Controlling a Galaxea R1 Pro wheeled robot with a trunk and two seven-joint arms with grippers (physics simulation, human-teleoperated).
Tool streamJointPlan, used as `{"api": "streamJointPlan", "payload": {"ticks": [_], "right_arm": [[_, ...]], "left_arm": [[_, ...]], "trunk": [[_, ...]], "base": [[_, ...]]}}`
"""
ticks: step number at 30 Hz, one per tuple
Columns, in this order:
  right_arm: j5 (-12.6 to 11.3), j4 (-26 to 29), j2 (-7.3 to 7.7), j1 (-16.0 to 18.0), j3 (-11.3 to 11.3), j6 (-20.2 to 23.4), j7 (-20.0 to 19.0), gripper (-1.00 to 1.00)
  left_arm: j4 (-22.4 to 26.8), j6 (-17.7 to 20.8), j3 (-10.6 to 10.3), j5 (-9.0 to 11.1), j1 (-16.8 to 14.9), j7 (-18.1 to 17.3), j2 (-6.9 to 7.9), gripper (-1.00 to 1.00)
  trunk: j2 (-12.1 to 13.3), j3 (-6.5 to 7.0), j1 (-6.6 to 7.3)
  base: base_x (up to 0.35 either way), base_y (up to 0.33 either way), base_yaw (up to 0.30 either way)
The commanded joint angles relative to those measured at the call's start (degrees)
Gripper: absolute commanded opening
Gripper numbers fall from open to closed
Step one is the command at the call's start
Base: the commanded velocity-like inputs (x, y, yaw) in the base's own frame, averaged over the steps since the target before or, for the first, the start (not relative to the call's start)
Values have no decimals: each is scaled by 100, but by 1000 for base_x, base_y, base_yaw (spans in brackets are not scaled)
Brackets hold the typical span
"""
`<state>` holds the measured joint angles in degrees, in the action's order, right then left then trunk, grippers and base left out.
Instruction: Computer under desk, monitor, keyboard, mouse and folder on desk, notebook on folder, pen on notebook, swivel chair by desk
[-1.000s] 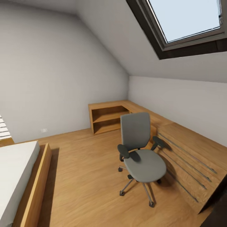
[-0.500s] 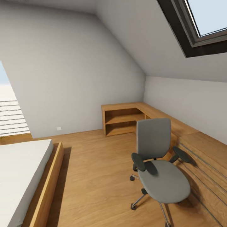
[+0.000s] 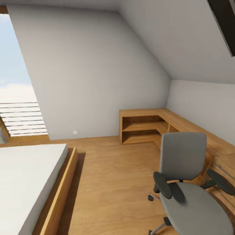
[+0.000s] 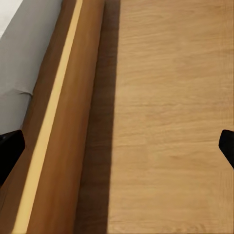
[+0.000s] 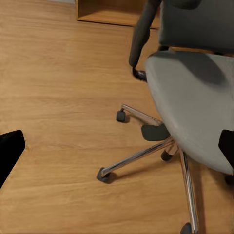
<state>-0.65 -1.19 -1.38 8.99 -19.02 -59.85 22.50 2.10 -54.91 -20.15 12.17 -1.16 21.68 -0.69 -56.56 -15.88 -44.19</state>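
1. Since a second ago the head camera has swung to the left, so the whole scene slides to the right: the skylight has shrunk to a dark corner at 1 o'clock and a bright window with slats now shows at 9 o'clock.
2. Head view: the swivel chair (image 3: 189, 186) stands at 4 to 5 o'clock on the wood floor (image 3: 114, 176), its grey seat bare, black armrests at either side, one caster and a chrome leg showing below. Just behind it, at 3 o'clock, a low light-wood cabinet (image 3: 147, 125) runs along the wall and turns the corner, with open shelves facing the room. The bed (image 3: 29, 182), a pale mattress in a wooden frame, fills 7 to 8 o'clock. A small wall socket (image 3: 75, 132) sits low on the grey wall.
3. Left wrist view: the left gripper (image 4: 117, 148) has its fingers spread wide, black tips at 9 and 3 o'clock with nothing between them, above floor and the bed's wooden side rail.
4. Right wrist view: the right gripper (image 5: 117, 151) is likewise spread wide and holds nothing, tips at 8 and 3 o'clock. The chair's seat, one armrest and the chrome star base on casters lie from 1 to 5 o'clock, with the cabinet's foot at 12 o'clock.
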Motion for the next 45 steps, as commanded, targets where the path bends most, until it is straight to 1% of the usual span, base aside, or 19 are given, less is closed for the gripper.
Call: {"api": "streamJointPlan", "payload": {"ticks": [1,7,10,11,16,45], "right_arm": [[-5,-13,-2,6,-49,-15,44,100],[-5,-9,-2,6,-49,-15,43,100],[-5,-5,-1,6,-49,-2,38,100],[-5,-5,-1,6,-49,41,27,100],[-5,-4,10,6,-43,62,19,100],[-6,-4,33,6,-41,130,18,100]], "left_arm": [[-3,-13,-50,48,-6,12,-1,100],[-2,-11,-47,48,-4,12,-4,100],[-3,-17,-43,48,-5,12,-40,100],[-6,-13,-48,52,-4,17,-64,100],[-7,-11,-50,55,-4,20,-77,100],[-8,-11,-50,49,-6,21,-80,100]], "trunk": [[-4,-7,-4],[-4,-7,-4],[-4,-7,-4],[-4,-7,-4],[-4,-7,-4],[-4,-7,-4]], "base": [[329,0,277],[231,0,278],[63,0,177],[100,0,49],[246,0,18],[326,0,1]]}}
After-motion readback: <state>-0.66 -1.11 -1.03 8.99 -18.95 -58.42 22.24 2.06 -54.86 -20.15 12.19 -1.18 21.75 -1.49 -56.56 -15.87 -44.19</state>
